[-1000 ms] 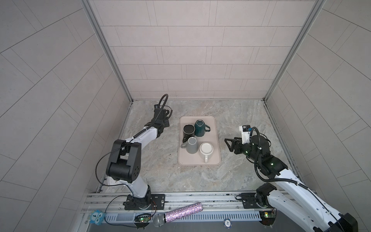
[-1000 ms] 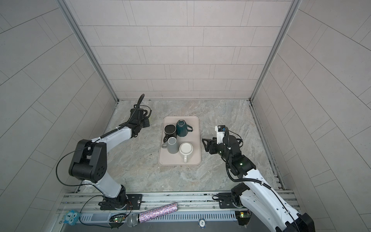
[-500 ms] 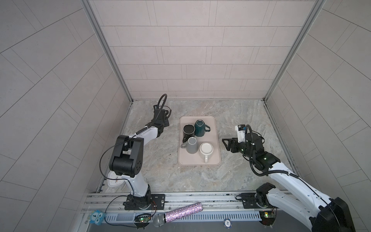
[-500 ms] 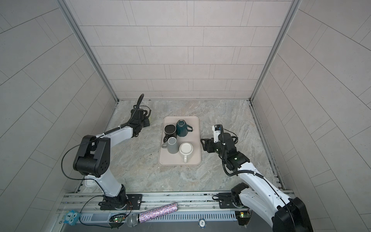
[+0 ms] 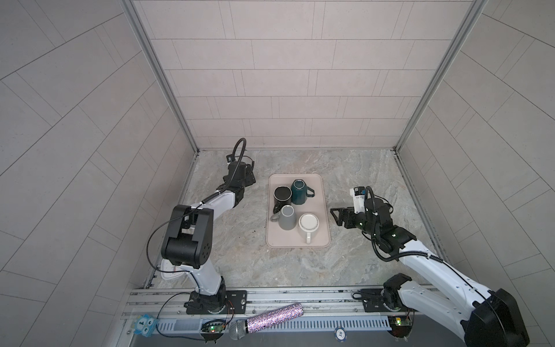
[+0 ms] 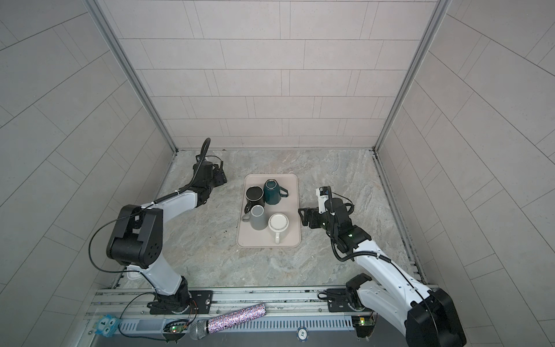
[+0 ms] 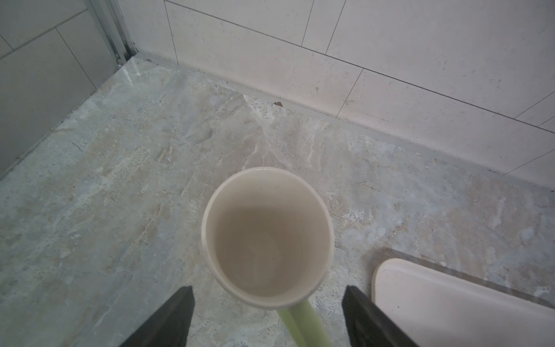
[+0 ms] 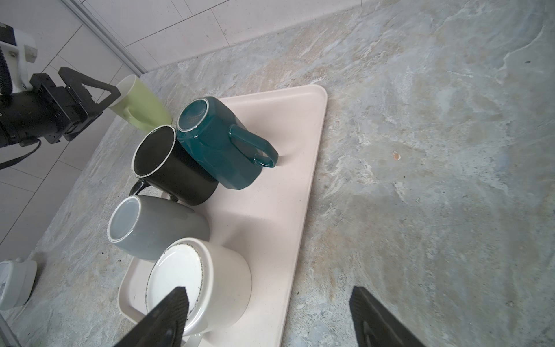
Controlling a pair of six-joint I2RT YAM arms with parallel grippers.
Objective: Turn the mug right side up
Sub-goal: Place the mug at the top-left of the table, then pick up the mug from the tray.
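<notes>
1. The green mug (image 7: 267, 237) is on its base with its mouth up and its cream inside bare. It stands on the bench (image 7: 120, 180) at the far left, just off the far-left corner of the tray (image 7: 450, 300).
2. The left claw (image 7: 268, 290) is spread wide with one finger on each side of the mug's near side. Bench shows in both gaps, so it grips nothing.
3. The mug's green handle runs back between those fingers and is cut off at the edge of the left wrist view.
4. In both top views the green mug is hidden under the left claw itself.
5. From the right wrist view, one left finger overlaps the mug's rim, and I cannot tell from there whether they touch.
6. The right claw (image 8: 267, 291) is also wide and empty, hovering just off the tray's right edge beside the white mug (image 8: 216, 285). Only its finger ends show in its own wrist view.
7. On the tray, the white mug, the grey mug (image 8: 159, 228) and the teal mug (image 8: 216, 144) all sit bottoms up.
8. The black mug (image 8: 177, 171) is pressed close against the teal one and shows a dark disc with a pale ring. I cannot tell whether that is its mouth or its base, and the grey mug half hides its handle.
9. A small white object (image 8: 15, 279) on the bench is cut off at the frame edge and can't be made out.
10. A glittery microphone (image 5: 270, 320) lies on the near rail.
</notes>
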